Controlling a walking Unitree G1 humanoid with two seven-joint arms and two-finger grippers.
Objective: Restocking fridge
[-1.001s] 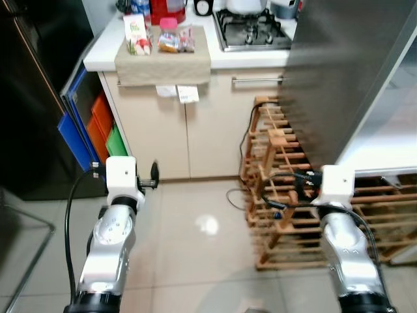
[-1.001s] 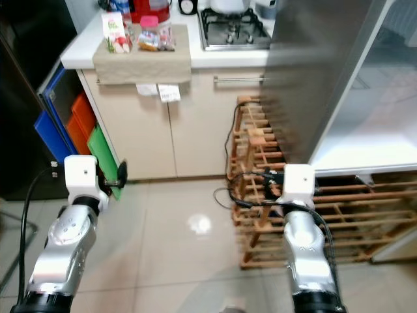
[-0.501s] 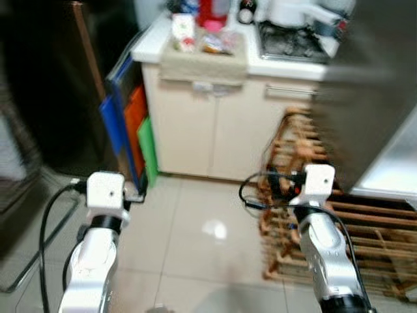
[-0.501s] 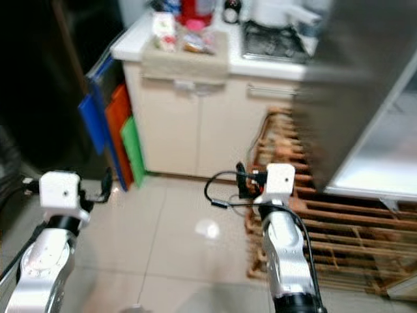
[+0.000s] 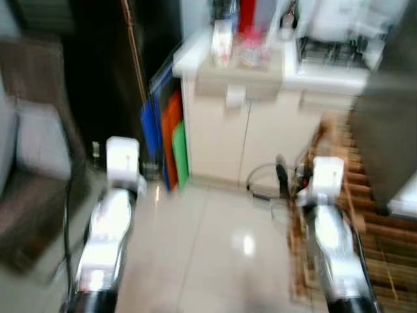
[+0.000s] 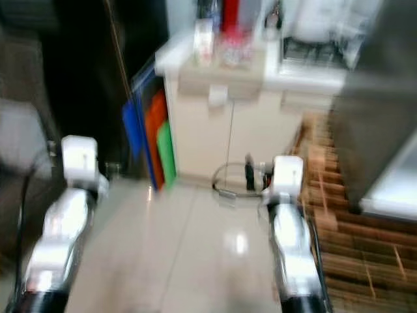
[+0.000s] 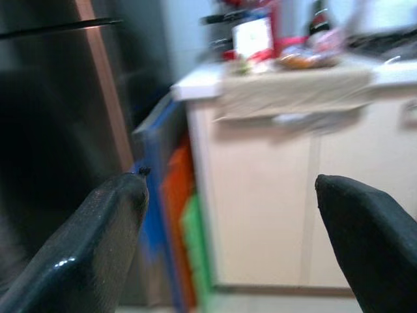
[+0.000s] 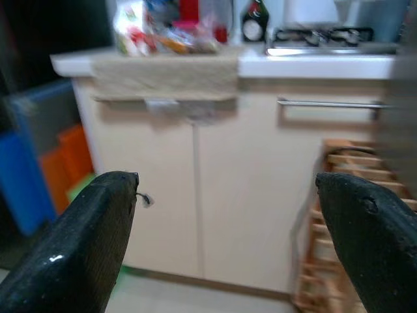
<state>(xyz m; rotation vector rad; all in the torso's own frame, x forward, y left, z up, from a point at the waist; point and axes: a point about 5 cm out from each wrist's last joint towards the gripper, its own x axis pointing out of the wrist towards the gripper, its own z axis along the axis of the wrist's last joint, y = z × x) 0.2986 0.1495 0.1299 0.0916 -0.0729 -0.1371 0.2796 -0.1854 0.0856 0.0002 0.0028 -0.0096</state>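
A white juice carton point(image 5: 223, 44) stands on a beige cloth point(image 5: 238, 73) at the near corner of the white counter point(image 5: 326, 78), with a pink-lidded jar and a snack packet point(image 7: 306, 57) beside it. The eye views are blurred. Both arms are held out low over the tiled floor, well short of the counter. My left gripper point(image 7: 231, 189) is open with nothing between its fingers and faces the counter's left end. My right gripper point(image 8: 228, 189) is open too and faces the cabinet doors point(image 8: 195, 182) below the cloth.
A tall dark fridge point(image 7: 52, 130) stands left of the counter, with blue, orange and green boards point(image 5: 171, 140) leaning between them. A gas hob point(image 8: 326, 39) sits further right. A wooden rack point(image 5: 371, 215) and a grey open door point(image 5: 391, 117) are at the right, a padded seat point(image 5: 32, 169) at the left.
The camera has swung left, so the counter and rack sit further right in the picture and the dark fridge and a seat have come in. Both arms have turned a little.
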